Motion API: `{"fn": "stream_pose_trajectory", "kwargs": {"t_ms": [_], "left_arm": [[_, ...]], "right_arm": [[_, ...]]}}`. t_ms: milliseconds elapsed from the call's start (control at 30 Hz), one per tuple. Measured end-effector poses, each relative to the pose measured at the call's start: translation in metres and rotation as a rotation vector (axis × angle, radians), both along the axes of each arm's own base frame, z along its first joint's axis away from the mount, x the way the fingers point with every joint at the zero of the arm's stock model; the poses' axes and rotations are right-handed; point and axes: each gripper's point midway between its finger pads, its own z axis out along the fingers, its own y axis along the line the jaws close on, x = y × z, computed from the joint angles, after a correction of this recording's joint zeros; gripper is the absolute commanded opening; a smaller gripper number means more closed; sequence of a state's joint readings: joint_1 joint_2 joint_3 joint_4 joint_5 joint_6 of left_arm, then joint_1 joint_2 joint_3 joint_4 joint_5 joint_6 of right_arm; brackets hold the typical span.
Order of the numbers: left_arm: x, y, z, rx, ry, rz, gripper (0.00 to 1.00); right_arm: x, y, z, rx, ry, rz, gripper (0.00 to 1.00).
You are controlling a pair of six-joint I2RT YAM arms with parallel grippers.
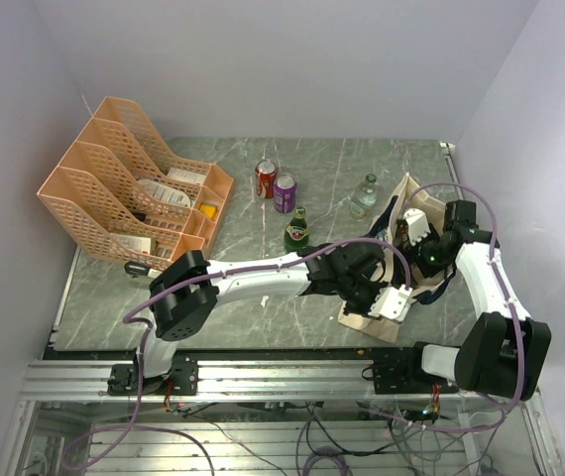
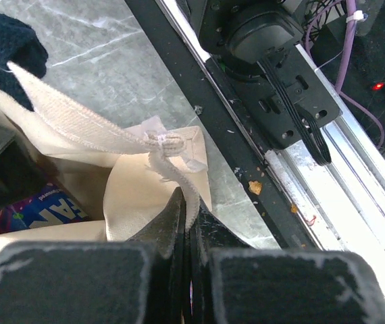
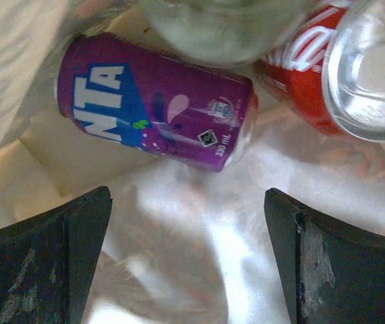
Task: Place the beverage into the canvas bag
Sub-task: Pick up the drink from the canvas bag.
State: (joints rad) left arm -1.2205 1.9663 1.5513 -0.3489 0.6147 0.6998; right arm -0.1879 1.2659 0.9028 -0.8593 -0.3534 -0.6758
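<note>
Left gripper [image 2: 186,219] pinched tight on canvas bag [image 2: 142,196] hem, lower centre; right gripper [image 3: 187,202] spread wide, bare cloth between, purple can [image 3: 155,111] above.

From above, the light falls soft and even. The marble table [image 1: 362,169] is bright, with only a faint shadow by the orange file trays [image 1: 124,188] at 9 o'clock. In the left wrist view the aluminium rail [image 2: 361,202] glares white at 4 o'clock. In the right wrist view the canvas bag [image 3: 199,223] burns out at centre, the clear bottle [image 3: 219,27] at 12 o'clock is blurred, and the purple can [image 3: 155,101] is sharp.
</note>
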Motion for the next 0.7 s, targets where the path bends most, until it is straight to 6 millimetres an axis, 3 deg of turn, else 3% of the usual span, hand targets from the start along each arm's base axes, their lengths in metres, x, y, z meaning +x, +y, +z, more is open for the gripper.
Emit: {"fn": "stream_pose_trajectory", "kwargs": {"t_ms": [100,433,700], "left_arm": [[0.000,0.002,0.000,0.007,0.004,0.002,0.07],[0.003,0.010,0.002,0.036,0.032,0.019,0.07],[0.014,0.021,0.007,0.071,0.066,0.037,0.07]], "right_arm": [[-0.005,0.005,-0.003,-0.009,-0.062,0.113,0.96],[0.004,0.031,0.018,0.011,-0.298,0.442,0.94],[0.011,0.039,0.005,0.038,-0.289,0.654,0.93]]}}
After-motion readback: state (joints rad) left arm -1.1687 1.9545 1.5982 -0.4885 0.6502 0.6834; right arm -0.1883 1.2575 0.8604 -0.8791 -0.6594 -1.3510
